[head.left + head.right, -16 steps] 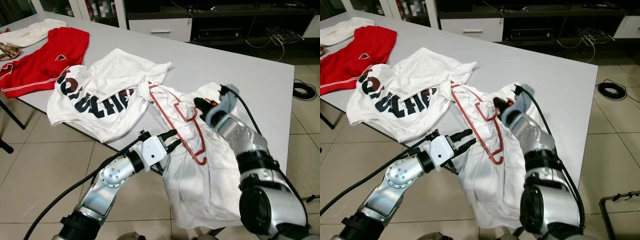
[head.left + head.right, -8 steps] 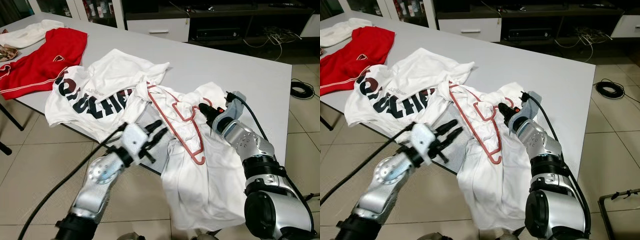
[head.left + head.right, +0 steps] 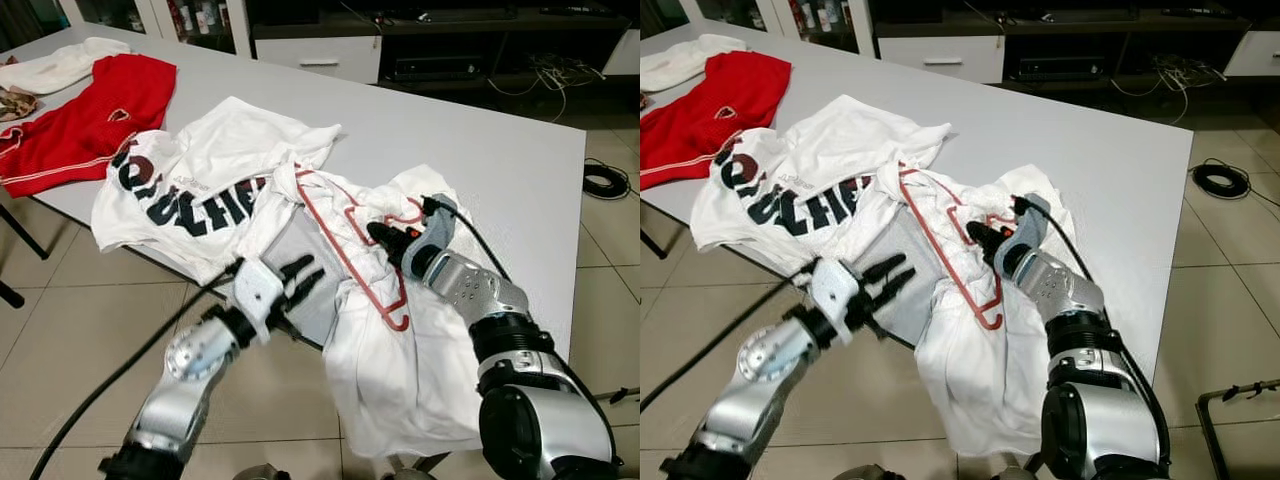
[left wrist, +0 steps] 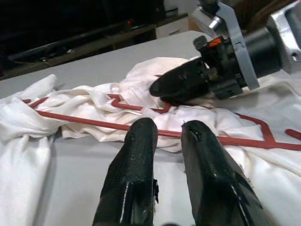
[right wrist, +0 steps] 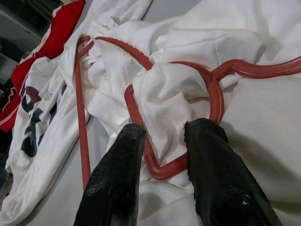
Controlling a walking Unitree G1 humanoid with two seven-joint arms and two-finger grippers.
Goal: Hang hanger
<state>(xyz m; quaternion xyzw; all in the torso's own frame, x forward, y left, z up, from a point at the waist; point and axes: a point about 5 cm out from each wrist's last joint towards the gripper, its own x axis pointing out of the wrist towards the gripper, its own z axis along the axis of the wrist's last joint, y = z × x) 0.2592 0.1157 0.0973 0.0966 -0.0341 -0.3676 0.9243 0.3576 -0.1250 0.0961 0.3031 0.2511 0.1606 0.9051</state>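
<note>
Two grippers work over a white shirt point(image 3: 410, 350) draped off the table point(image 3: 500, 170). Right gripper point(image 5: 162, 141), jaws parted, straddles the red hanger point(image 5: 155, 167) tangled in it; left gripper point(image 4: 169, 129), slightly open, hovers nearby holding nothing.

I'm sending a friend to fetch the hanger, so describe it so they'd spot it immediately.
On the grey table, find the plain white shirt drooping over the near edge. The thin red plastic hanger lies tangled in it, beside the right gripper; it is rigid red wire-like outline, unlike the soft red garment at the far left.
</note>
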